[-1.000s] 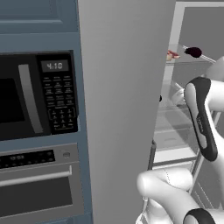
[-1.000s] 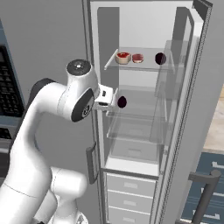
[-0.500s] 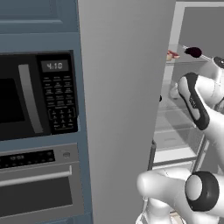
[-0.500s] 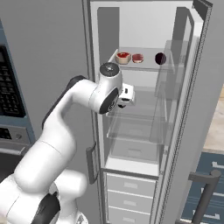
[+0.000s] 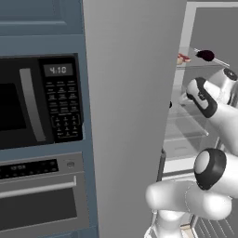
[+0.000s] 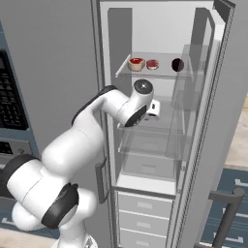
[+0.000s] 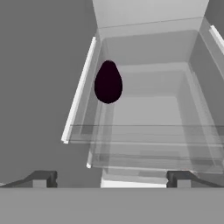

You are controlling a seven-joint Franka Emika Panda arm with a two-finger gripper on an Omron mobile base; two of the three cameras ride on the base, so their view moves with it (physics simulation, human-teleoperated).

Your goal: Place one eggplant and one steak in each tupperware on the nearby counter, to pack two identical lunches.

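The fridge stands open. On its top glass shelf point(image 6: 160, 75) lie two red steaks point(image 6: 136, 63) point(image 6: 152, 64) and a dark eggplant point(image 6: 178, 65); one steak point(image 5: 182, 58) and that eggplant point(image 5: 205, 55) also show in the left base view. A second eggplant point(image 7: 108, 82) sits on the shelf below, ahead and slightly left of my gripper point(image 7: 111, 179). My gripper point(image 6: 156, 110) reaches into the fridge at that second shelf, open and holding nothing. The tupperware is out of view. A strip of beige counter point(image 6: 240, 140) shows at the far right.
The open fridge door point(image 6: 213, 121) with its shelves stands close on the right of the arm. A grey fridge side panel point(image 5: 130, 116), a microwave point(image 5: 42, 100) and an oven point(image 5: 42, 195) are to the left. Drawers point(image 6: 145, 218) sit below.
The arm has swung right and forward, carrying the hand into the fridge at the second shelf. The lower eggplant is now hidden behind the hand in the right base view.
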